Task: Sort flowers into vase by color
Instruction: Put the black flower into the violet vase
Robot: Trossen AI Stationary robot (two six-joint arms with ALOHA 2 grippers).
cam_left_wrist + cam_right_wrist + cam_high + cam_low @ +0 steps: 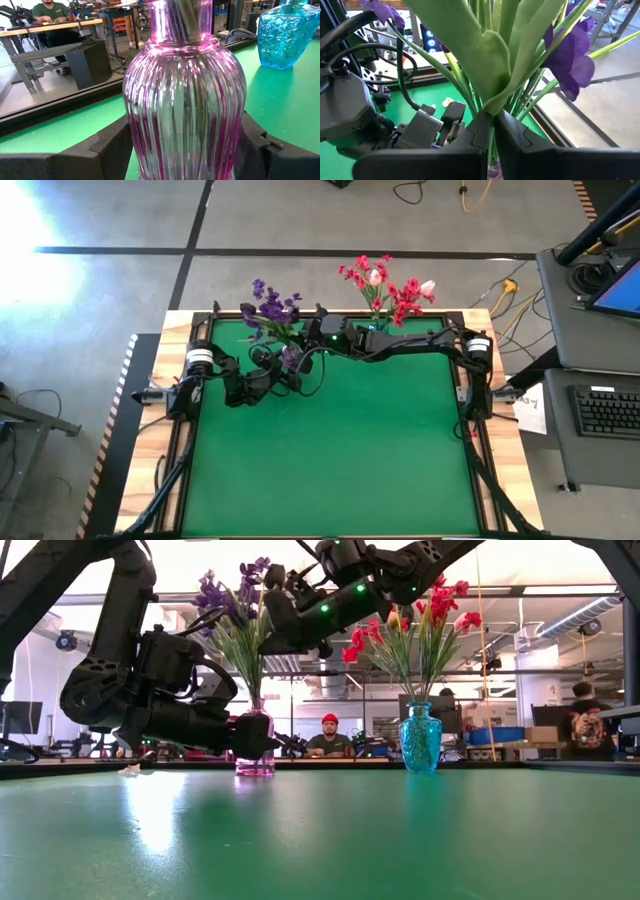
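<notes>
Left end effector (185, 150) is clamped around the pink vase (185, 100). Right end effector (491, 131) is pinched tight on the purple flowers' stems (512, 95) above it.

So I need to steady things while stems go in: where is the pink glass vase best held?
Around its wide ribbed belly, from the side, level with the table: the pink vase stands upright, its narrow neck is full of stems, and the left gripper already straddles that belly.

No text or label can be read.
</notes>
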